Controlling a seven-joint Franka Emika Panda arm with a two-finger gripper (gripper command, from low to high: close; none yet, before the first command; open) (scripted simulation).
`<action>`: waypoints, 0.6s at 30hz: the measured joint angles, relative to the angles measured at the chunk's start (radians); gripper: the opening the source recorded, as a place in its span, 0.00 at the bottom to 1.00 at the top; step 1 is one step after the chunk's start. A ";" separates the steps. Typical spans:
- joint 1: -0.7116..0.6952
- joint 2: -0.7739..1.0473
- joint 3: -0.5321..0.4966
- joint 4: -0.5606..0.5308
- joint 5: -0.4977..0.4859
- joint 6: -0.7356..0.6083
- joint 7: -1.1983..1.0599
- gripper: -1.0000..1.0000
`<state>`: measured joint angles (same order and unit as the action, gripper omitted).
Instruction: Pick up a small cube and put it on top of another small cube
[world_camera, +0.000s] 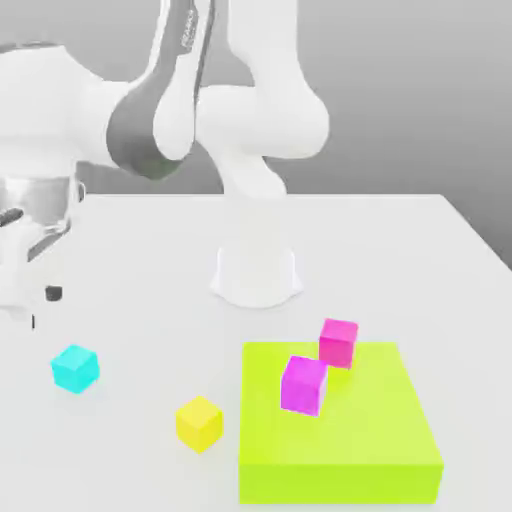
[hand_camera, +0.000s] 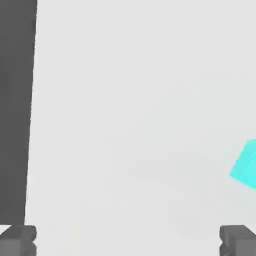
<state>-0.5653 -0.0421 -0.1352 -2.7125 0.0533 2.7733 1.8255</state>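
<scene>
- Exterior view: the white Franka arm (world_camera: 200, 110) rose from its round base on the pale grey table (world_camera: 400, 250) and bent toward the view's left, where its hand was cut off by the picture's edge. The gripper (world_camera: 40, 300) showed there only in part, with 1 dark fingertip visible above the tabletop.
- The small plain cyan cube (world_camera: 75, 368) sat on the table near the view's left edge, below the gripper and apart from it.
- The small plain yellow cube (world_camera: 199, 423) rested on the table to the cyan cube's right, well apart from it and just beside the big flat lime-green block (world_camera: 340, 440).
- 2 small magenta cubes (world_camera: 338, 342) stood on the green block, near its far edge, close to each other; whether their corners touched was hard to tell.
- Hand view: the 2 dark fingertips (hand_camera: 18, 240) stood wide apart at opposite corners, with nothing between them but bare table. The cyan cube (hand_camera: 246, 165) was cut off at the picture's edge, outside the gap between the fingers. A dark band (hand_camera: 15, 110) ran along 1 side, past the table's edge.
</scene>
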 joint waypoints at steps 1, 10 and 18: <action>-0.027 0.032 -0.011 -0.017 -0.003 0.020 0.047 0.50; -0.143 0.342 0.076 -0.017 0.087 0.255 0.094 0.00; -0.138 0.326 0.069 -0.020 0.078 0.244 0.101 0.00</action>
<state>-0.7029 0.2834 -0.0659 -2.7330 0.1314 3.0172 1.9267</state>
